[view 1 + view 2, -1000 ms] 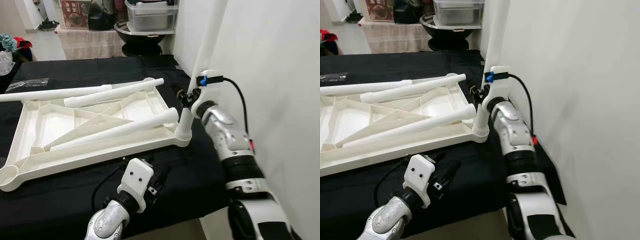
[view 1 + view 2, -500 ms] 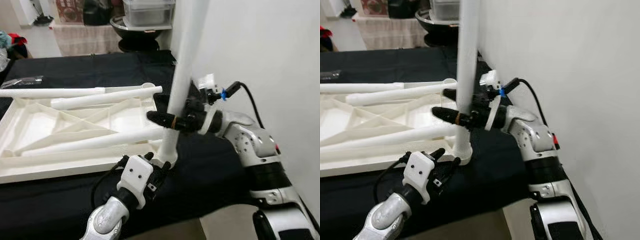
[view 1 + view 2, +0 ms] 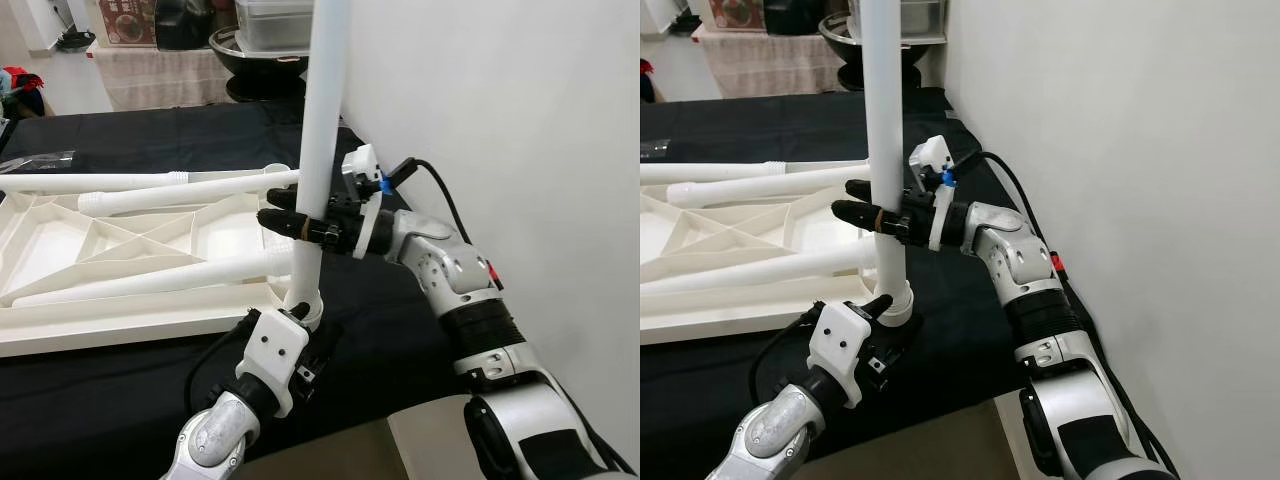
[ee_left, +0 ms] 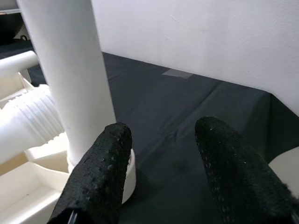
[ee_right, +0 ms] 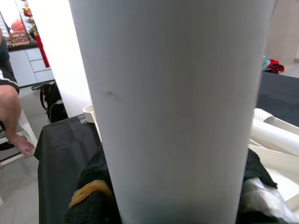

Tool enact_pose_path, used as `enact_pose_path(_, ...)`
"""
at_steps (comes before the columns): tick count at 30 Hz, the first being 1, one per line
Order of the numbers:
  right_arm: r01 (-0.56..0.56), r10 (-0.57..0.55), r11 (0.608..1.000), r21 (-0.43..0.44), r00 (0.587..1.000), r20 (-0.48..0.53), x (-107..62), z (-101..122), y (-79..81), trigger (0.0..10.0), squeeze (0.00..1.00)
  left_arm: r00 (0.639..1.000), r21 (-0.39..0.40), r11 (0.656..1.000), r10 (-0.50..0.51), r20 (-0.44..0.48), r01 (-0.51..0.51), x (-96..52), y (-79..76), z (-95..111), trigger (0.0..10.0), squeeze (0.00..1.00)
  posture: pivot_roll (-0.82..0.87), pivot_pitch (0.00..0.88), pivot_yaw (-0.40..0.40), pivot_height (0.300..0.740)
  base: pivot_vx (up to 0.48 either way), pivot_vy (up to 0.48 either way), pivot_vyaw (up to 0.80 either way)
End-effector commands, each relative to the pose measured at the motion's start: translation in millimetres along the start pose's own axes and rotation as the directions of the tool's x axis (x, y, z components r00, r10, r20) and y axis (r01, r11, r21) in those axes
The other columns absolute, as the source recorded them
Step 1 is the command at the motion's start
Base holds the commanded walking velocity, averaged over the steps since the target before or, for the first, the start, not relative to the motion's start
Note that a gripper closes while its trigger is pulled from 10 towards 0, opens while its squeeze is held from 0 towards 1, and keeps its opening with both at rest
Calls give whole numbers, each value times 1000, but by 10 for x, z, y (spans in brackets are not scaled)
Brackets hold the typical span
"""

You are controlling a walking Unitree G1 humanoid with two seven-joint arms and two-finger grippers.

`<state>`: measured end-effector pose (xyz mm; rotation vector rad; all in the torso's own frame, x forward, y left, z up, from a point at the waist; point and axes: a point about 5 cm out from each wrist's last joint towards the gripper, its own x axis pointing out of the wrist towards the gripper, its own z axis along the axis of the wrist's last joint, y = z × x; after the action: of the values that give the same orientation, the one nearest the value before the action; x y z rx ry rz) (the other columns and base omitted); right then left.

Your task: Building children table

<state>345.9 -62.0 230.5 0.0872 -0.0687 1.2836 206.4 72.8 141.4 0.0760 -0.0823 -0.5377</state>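
**Leg upright in corner socket, right claw clamped on it**

Since the last frame, we see the white table leg (image 3: 322, 120) shifted left in view, with the right arm reaching further across; the camera has moved too, so part of that is us. The leg stands upright, foot in the near right corner socket (image 3: 303, 305) of the tabletop.

Right claw (image 3: 300, 224) grips the leg at mid-height, fingers closed around it from both sides. In the right wrist view the leg (image 5: 173, 107) sits right up against the lens.

Left claw (image 4: 161, 172) sits low by the socket, fingers spread apart, holding nothing; one finger (image 4: 96, 172) is just beside the leg base, and we cannot tell if it touches.

The white tabletop (image 3: 120, 250) lies underside up on a desk (image 3: 150, 130) covered in black cloth. Three loose legs (image 3: 150, 280) lie across its ribbing. A white wall (image 3: 500, 100) runs along the desk's right side. Behind: a clear storage bin (image 3: 270, 20) and tiled floor (image 3: 80, 90).
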Motion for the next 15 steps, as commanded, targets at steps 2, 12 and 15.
enact_pose_path(2,171,-169,985,-11,981,91,73,86,-83,0,0,1000,-1,1000,-2,-7,2,4,-5,-19,10000,0,39,33,-81,740,0,0,0)
enact_pose_path(12,988,-986,153,7,153,-65,-559,-127,-642,0,0,1000,4,1000,1,-9,-1,11,11,-24,10000,0,32,33,-75,740,0,0,0)
enact_pose_path(15,997,-995,74,14,75,-66,-606,-130,-598,0,0,1000,5,1000,2,-9,-2,11,11,-24,10000,0,32,33,-75,740,0,0,0)
